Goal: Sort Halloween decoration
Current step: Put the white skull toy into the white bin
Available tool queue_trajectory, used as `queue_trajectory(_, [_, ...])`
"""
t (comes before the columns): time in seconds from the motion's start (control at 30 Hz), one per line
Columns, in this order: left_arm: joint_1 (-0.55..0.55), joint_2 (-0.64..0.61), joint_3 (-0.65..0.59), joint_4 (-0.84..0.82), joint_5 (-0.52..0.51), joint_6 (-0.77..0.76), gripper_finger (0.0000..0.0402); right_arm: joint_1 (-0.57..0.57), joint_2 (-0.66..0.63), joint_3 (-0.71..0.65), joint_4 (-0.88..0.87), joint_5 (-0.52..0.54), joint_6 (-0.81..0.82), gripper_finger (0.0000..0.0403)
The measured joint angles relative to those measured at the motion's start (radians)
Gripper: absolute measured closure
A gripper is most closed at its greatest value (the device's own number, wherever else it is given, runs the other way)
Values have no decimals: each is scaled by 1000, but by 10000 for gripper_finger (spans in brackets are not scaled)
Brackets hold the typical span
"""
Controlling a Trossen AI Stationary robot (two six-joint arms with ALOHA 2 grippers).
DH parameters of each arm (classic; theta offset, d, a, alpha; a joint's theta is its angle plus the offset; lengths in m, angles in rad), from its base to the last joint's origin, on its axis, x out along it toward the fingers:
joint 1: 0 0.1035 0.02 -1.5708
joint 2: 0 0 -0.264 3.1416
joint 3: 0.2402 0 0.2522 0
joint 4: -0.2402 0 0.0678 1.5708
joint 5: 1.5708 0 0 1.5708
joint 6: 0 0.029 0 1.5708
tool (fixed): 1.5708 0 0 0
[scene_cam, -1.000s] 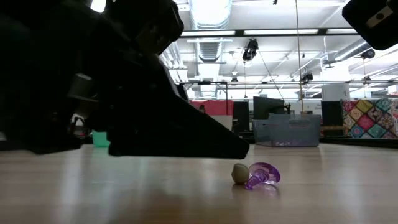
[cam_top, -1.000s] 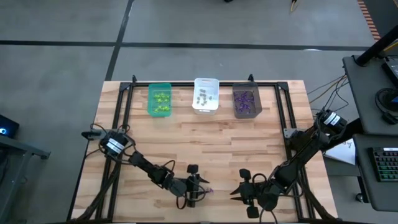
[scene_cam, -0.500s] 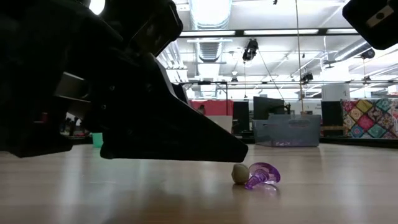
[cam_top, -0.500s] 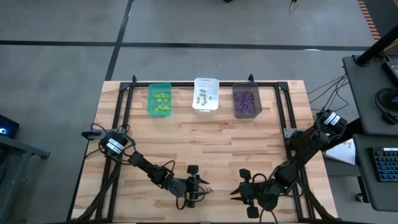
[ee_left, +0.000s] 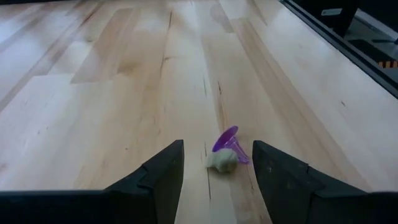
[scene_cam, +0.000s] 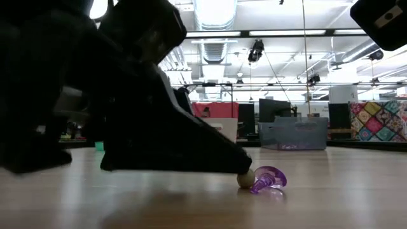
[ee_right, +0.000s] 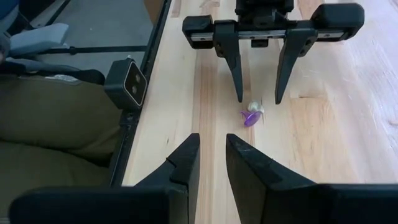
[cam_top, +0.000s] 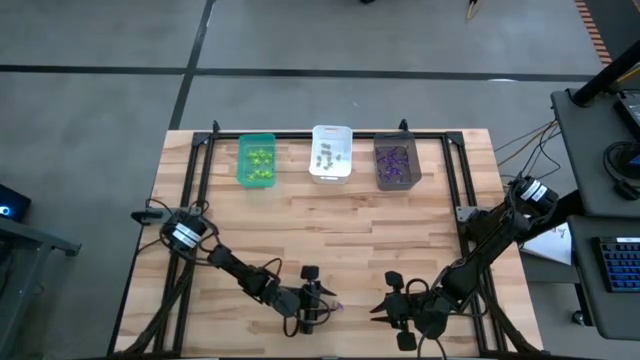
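Near edge of the wooden desk (cam_top: 380, 230), seen from above: the left gripper (cam_top: 322, 297) lies low over the boards at the near centre, its jaws partly open, with one small purple-and-pale trinket (ee_left: 225, 153) on the wood just ahead of the two fingertips (ee_left: 171, 157), in line with the gap between them. From desk height, one dark fingertip (scene_cam: 238, 166) reaches the pale end of the trinket (scene_cam: 261, 179); whether it actually touches cannot be told. The trinket lies loose on the desk, gripped by neither arm. The right gripper (cam_top: 386, 300) is held above the near right of the desk, facing the left one across the trinket (ee_right: 252, 115), its jaws narrowly parted and holding nothing. Well apart, along the far edge, three bins stand side by side: a green bin (cam_top: 241, 160) at left holding yellow-green trinkets (cam_top: 260, 164), a white bin (cam_top: 330, 176) in the middle holding a few greyish trinkets (cam_top: 328, 153), and a dark grey bin (cam_top: 380, 165) at right holding purple trinkets (cam_top: 397, 165). A black frame (cam_top: 452, 180) borders the far and side edges of the desk.
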Motion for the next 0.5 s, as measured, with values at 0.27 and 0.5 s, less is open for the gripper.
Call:
queue_trajectory(0.27, [-1,73,0,103,-1,-13,229,0,0,0,0,-1,5,335])
queue_trajectory(0.5, [-1,73,0,103,1,-8,242,0,0,0,1,-1,5,335])
